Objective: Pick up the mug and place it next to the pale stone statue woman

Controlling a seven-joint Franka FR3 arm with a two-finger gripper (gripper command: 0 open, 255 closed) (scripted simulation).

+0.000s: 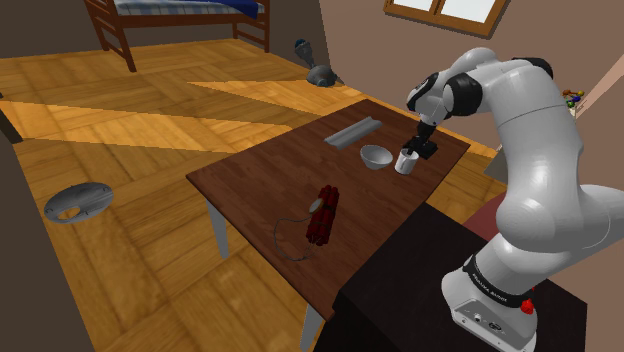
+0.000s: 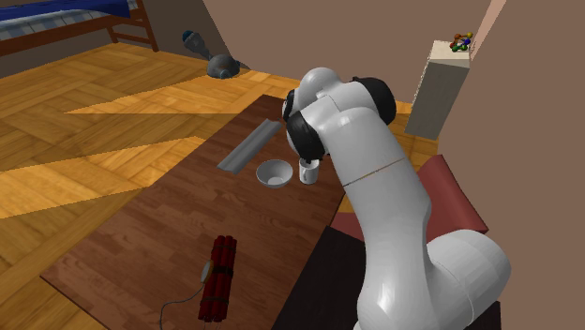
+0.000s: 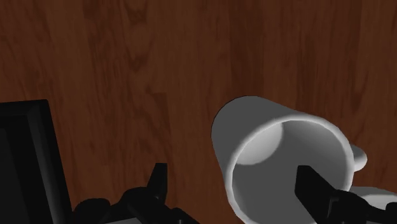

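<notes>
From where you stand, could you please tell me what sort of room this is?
Probably a bedroom in a house: there is a wooden-framed bed by the far wall, a wood floor and a window.

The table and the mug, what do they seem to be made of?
The table looks like dark reddish-brown wood, smooth: grain streaks run across its top. The mug is plain white-grey and matt, with no pattern; it might be ceramic, but the look leaves this open.
</notes>
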